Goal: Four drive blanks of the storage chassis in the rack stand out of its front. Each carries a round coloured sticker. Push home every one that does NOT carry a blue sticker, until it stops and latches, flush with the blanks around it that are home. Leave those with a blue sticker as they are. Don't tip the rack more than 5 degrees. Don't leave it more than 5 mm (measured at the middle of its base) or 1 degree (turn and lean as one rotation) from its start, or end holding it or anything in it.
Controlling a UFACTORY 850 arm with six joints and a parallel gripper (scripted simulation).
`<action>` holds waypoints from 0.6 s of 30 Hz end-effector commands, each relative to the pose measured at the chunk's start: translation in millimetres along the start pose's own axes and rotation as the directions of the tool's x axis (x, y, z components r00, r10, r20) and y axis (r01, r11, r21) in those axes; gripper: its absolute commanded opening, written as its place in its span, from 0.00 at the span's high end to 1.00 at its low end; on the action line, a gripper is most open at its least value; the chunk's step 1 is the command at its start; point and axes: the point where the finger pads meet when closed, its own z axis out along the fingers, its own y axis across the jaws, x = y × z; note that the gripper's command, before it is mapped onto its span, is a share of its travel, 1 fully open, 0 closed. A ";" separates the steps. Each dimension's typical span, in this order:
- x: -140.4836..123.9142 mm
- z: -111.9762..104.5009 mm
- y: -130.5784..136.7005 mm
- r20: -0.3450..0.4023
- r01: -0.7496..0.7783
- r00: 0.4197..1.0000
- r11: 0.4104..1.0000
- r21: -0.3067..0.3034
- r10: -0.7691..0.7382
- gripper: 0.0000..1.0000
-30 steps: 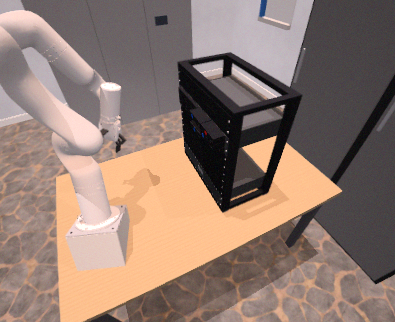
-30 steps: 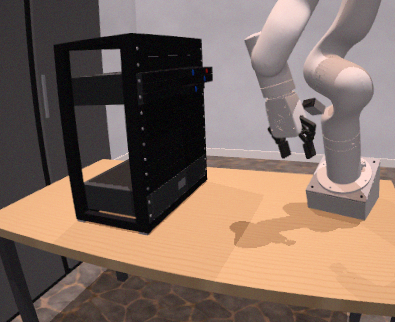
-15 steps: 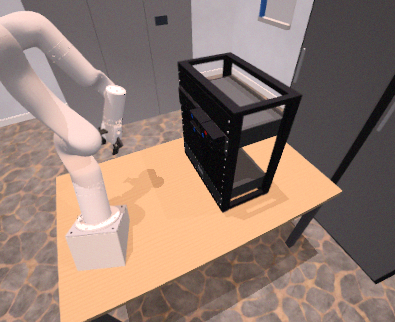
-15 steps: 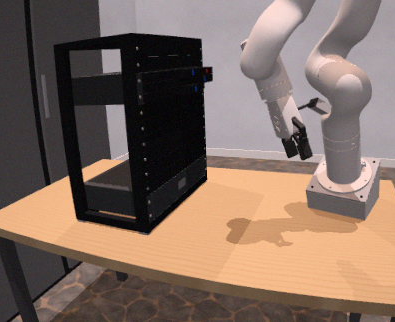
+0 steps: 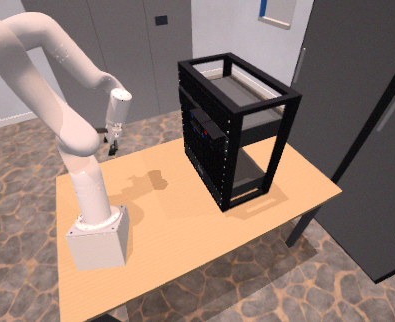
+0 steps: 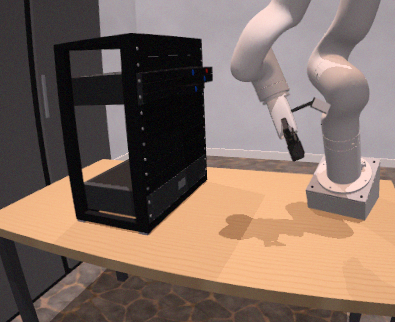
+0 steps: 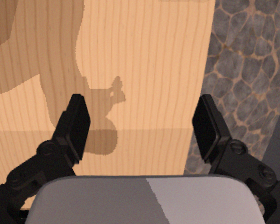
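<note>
The black rack (image 5: 235, 127) stands on the wooden table, also in the exterior view (image 6: 133, 140). Some drive blanks (image 5: 205, 125) stand out of its front near the top. I see a red sticker (image 5: 205, 134) and blue stickers (image 5: 195, 130) on them. In the exterior view they show as a red sticker (image 6: 206, 71) and blue stickers (image 6: 192, 71). I cannot make out every sticker. My gripper (image 5: 113, 145) is open and empty, pointing down over the table's edge, far from the rack's front. It also shows in the exterior view (image 6: 295, 147) and the wrist view (image 7: 140, 112).
The arm's grey base block (image 5: 98, 240) sits on the table near the left front. Dark cabinets (image 5: 363, 100) stand close behind and beside the rack. The wrist view shows the table edge with stone floor (image 7: 247, 50) beyond it.
</note>
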 end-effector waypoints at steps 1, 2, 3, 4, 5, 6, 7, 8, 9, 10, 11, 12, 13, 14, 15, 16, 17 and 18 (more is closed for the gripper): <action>-2.2 -1.1 2.1 -0.010 -0.150 0.989 0.988 -0.045 0.150 0.00; -2.9 -1.4 2.6 -0.013 -0.184 0.983 0.981 -0.056 0.183 0.00; -3.6 -1.8 3.1 -0.017 -0.217 0.976 0.974 -0.067 0.216 0.00; -4.3 -2.1 3.6 -0.022 -0.250 0.968 0.965 -0.078 0.249 0.00; -5.1 -2.6 4.2 -0.027 -0.283 0.959 0.955 -0.089 0.282 0.00; -5.1 -2.6 4.2 -0.027 -0.283 0.959 0.955 -0.089 0.282 0.00; -5.1 -2.6 4.2 -0.027 -0.283 0.959 0.955 -0.089 0.282 0.00; -6.0 -3.0 4.8 -0.033 -0.316 0.949 0.944 -0.099 0.314 0.00; -6.9 -3.5 5.3 -0.039 -0.349 0.937 0.931 -0.110 0.346 0.00; -7.9 -4.0 5.9 -0.045 -0.381 0.925 0.917 -0.121 0.378 0.00; -9.0 -4.6 6.6 -0.053 -0.413 0.911 0.901 -0.131 0.409 0.00; -10.1 -5.3 7.2 -0.060 -0.444 0.896 0.885 -0.142 0.440 0.00; -11.2 -5.9 7.8 -0.069 -0.475 0.880 0.867 -0.152 0.470 0.00; -12.4 -6.6 8.4 -0.077 -0.505 0.863 0.848 -0.162 0.499 0.00; -13.7 -7.4 9.0 -0.087 -0.535 0.845 0.827 -0.172 0.528 0.00; -15.0 -8.2 9.6 -0.096 -0.563 0.826 0.806 -0.181 0.555 0.00; -16.4 -9.0 10.2 -0.106 -0.590 0.807 0.785 -0.190 0.581 0.00; -17.8 -9.9 10.8 -0.116 -0.616 0.787 0.762 -0.199 0.606 0.00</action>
